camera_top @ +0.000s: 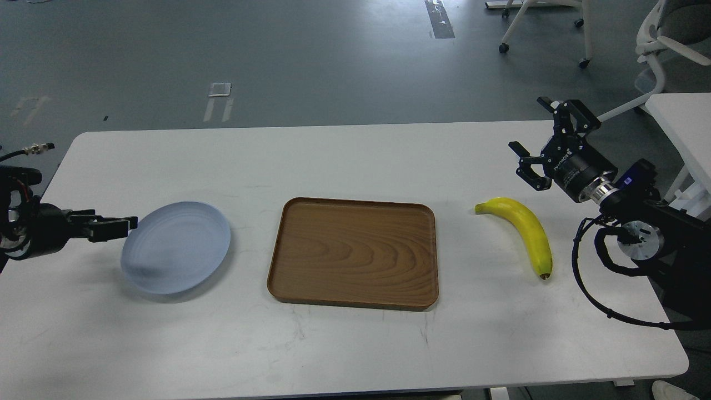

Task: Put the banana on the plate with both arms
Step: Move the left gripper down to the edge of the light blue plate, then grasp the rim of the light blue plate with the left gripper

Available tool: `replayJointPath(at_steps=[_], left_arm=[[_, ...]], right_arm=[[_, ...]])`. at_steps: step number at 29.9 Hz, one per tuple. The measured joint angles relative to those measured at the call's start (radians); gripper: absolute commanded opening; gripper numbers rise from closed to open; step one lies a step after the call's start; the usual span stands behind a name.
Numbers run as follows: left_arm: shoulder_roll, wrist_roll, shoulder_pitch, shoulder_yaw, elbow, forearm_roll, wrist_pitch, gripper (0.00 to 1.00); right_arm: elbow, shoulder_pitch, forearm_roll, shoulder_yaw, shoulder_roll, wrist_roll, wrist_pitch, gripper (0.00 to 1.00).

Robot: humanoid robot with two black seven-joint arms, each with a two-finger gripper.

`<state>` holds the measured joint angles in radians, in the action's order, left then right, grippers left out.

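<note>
A white table [355, 344] carries three things in a row. On the left lies the plate [183, 250], round, shallow and pale blue-grey; it lies flat on the table, and its surface is slightly blurred. In the middle sits a brown wooden tray [355, 253] with rounded corners, bare and flat on the tabletop. On the right lies the banana [525, 228], bright yellow and curved, its greenish stem pointing toward the tray and its dark tip toward the near edge of the table. It rests on the table itself, well apart from the plate, with the tray between them.

The left gripper [129, 224] comes in low from the left edge, its fingers open near the left rim of the plate. The left arm [33, 228] behind it is black with exposed cables.

The right gripper [533, 136] hangs above the far right of the table, beyond and to the right of the banana, not touching it. Its fingers are spread wide and it has hold of nothing. The right arm [639, 222] runs back to the right edge, with a silver wrist ring and looping black cables.

Beyond the table lies a grey floor [278, 55] with chair legs [547, 28] at the top right.
</note>
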<state>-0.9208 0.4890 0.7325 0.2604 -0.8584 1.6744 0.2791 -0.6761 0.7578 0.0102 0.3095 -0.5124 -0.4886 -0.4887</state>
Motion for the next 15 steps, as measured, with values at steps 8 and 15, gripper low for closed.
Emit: replayJointPath(at_steps=[8, 15], left_arm=[[0.013, 0.000, -0.039, -0.012, 0.043, -0.083, -0.008, 0.95], [0.069, 0.000, -0.067, -0.018, 0.091, -0.113, -0.008, 0.93]], right_arm=[[-0.002, 0.000, -0.001, 0.000, 0.001, 0.000, 0.000, 1.00], [-0.002, -0.001, -0.001, -0.001, 0.000, 0.000, 0.000, 1.00]])
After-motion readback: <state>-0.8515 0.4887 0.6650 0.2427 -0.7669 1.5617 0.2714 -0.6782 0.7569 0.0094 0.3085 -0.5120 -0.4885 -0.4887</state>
